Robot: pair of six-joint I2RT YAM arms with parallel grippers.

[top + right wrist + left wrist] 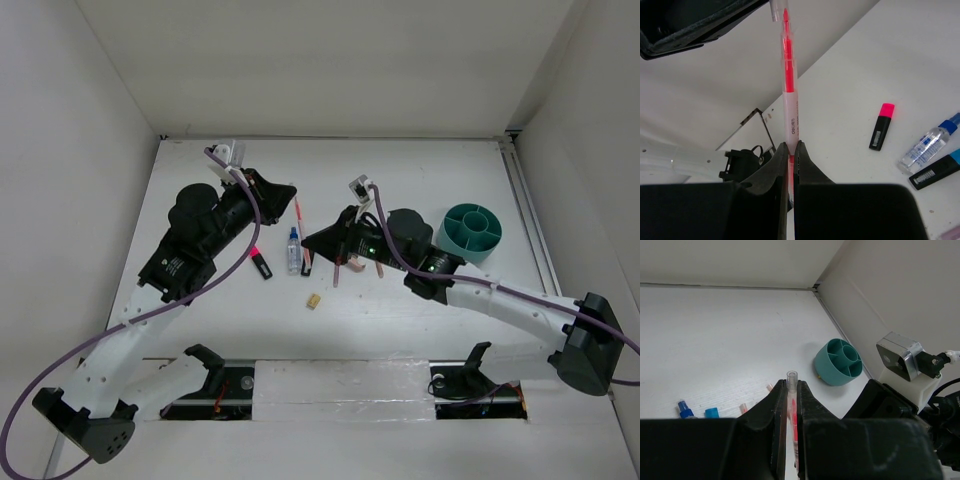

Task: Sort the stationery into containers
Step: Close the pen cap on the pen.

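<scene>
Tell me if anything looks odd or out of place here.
Yes. One pink pen is clamped by both arms at once: the left gripper near one end, the right gripper near the other. Two grips on a single item looks odd for sorting.

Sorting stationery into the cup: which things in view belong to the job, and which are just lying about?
Job:
- pink pen, gripped by both left gripper and right gripper
- pink-capped marker
- bottle
- blue-capped marker
- tan piece
- teal cup

Not the job:
- purple cable
- clear sheet between the arm bases
</scene>
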